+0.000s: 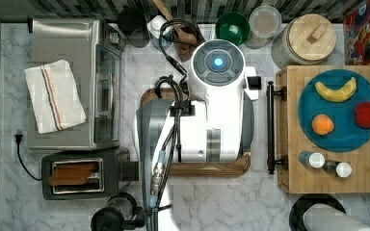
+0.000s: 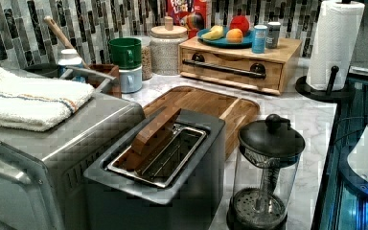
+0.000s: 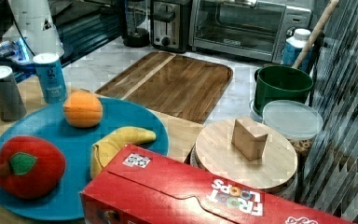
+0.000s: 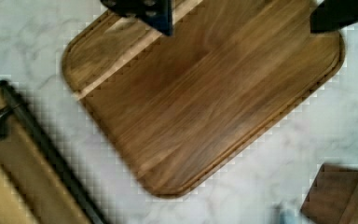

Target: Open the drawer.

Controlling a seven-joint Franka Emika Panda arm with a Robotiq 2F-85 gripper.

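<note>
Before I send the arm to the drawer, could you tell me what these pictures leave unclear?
- What is inside the drawer: its front is flush with the box in the left view.
- The gripper: in the wrist view the picture edge cuts off most of both fingers, which stand wide apart.
- The tray middle: the arm covers it in the top view.
- The handle: blurred and cut off in the wrist view.

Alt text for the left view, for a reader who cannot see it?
A bamboo drawer, shut, with a black bar handle, sits at the back of a marble counter beyond a brown wooden tray. A toaster and French press stand nearest the camera.
</note>
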